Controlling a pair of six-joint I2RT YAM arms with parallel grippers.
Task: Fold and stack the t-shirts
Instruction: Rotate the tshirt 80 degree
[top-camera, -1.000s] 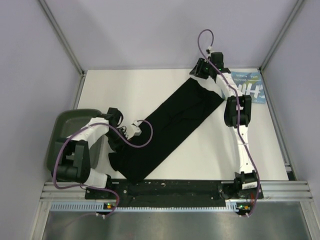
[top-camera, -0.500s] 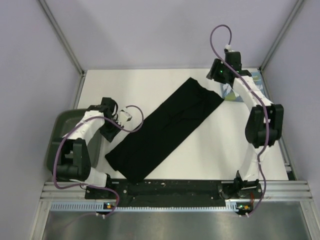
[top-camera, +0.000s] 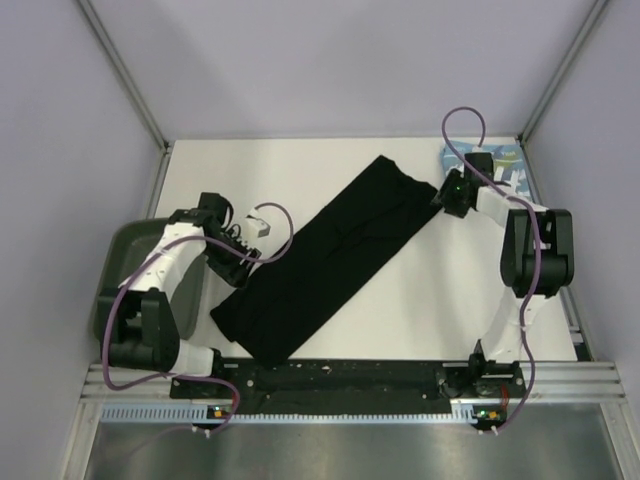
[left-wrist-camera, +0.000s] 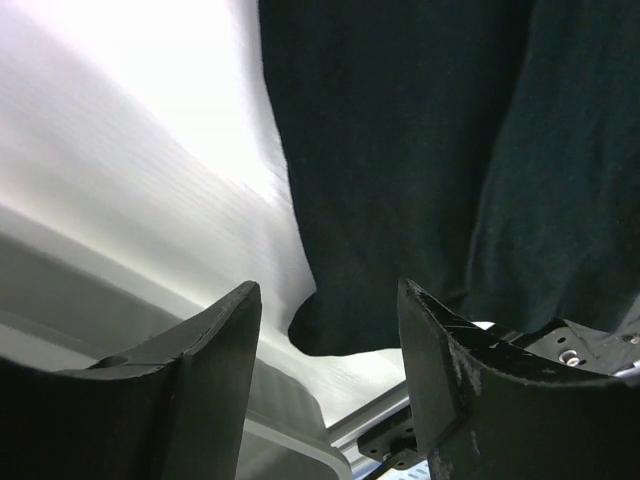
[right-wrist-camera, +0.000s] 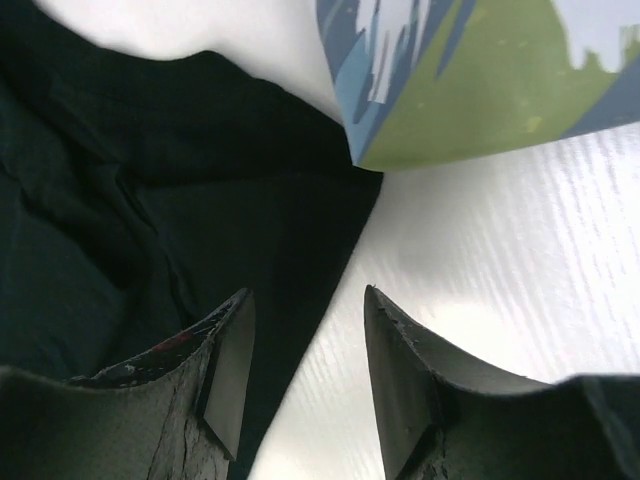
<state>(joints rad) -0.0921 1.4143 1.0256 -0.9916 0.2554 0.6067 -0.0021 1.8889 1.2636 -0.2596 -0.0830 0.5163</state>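
Observation:
The black t-shirt (top-camera: 330, 255) lies folded into a long strip, running diagonally from the near left to the far right of the white table (top-camera: 300, 170). The light blue t-shirt (top-camera: 505, 165) lies folded at the far right corner, partly hidden behind the right arm. My left gripper (top-camera: 243, 262) is open and empty at the strip's left edge; the left wrist view shows the black shirt's corner (left-wrist-camera: 330, 330) between its fingers. My right gripper (top-camera: 447, 195) is open and empty over the strip's far right corner (right-wrist-camera: 300, 240), next to the blue shirt (right-wrist-camera: 470, 80).
A dark green plastic tray (top-camera: 125, 270) sits at the left edge of the table, under the left arm. Aluminium frame rails (top-camera: 350, 385) run along the near edge. Lilac walls close in the back and sides.
My right gripper has come down and forward from the blue shirt to the black strip's far right corner. My left gripper has risen a little at the strip's left edge. The shirt lies still.

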